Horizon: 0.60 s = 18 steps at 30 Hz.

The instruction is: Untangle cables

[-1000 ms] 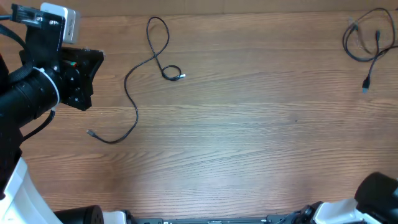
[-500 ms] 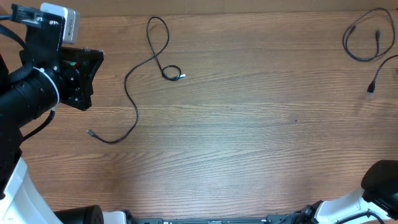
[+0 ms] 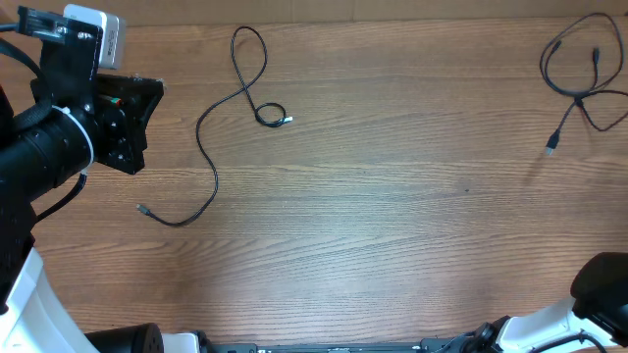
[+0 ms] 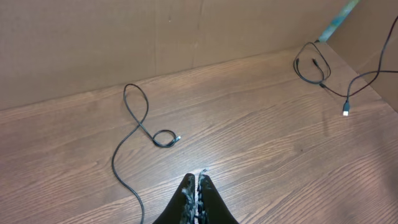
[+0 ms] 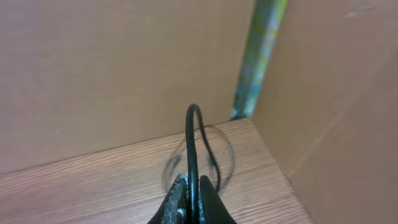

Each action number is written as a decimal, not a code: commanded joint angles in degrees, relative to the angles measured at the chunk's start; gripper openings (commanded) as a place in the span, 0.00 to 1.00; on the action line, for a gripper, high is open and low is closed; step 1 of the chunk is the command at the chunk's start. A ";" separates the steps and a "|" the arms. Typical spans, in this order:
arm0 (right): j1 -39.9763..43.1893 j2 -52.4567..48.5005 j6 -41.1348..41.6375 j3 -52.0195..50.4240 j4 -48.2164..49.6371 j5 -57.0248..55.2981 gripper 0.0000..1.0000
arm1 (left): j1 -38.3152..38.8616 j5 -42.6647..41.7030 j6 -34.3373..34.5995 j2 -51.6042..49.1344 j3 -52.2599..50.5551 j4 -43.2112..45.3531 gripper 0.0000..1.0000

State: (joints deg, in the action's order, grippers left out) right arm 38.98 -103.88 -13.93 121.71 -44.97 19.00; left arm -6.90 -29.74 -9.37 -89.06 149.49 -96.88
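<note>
The left arm (image 3: 83, 118) is hanging over the left edge of the wooden table (image 3: 392, 226). In its wrist view the left gripper (image 4: 196, 186) is pointing down at the bare wood with its fingers pressed together, and nothing is sitting between them.

Just right of that arm, the left cable (image 3: 199, 132) is lying flat on the table and winding in an S. It is forming a tall loop at the far side and a small coil with a silver tip (image 3: 286, 121) in the middle, while its other plug (image 3: 143, 208) is resting nearer the front edge.

Well apart, at the far right corner, the right cable (image 3: 579, 98) is sitting in loose loops. A strand of another cable is trailing down to a plug (image 3: 551, 149), whose shadow is falling apart from it on the wood.

In the right wrist view the right gripper (image 5: 189, 199) is clamping a strand of this other cable, which is arching up from between the fingers in front of a cardboard wall (image 5: 112, 68).
</note>
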 commanded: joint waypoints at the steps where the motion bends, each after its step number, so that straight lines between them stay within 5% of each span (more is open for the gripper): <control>1: 2.16 -1.31 -1.20 0.37 2.60 -3.56 0.04 | -0.15 0.09 0.26 -0.50 -0.15 0.09 0.04; 18: 9.01 -25.27 -0.28 0.17 6.03 -7.87 0.04 | -0.15 -2.16 0.85 -0.50 -0.15 0.09 0.04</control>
State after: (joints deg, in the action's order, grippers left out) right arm 47.31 -126.23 -15.00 121.67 -38.37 12.10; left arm -6.90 -29.80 -9.13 -89.06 149.49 -96.88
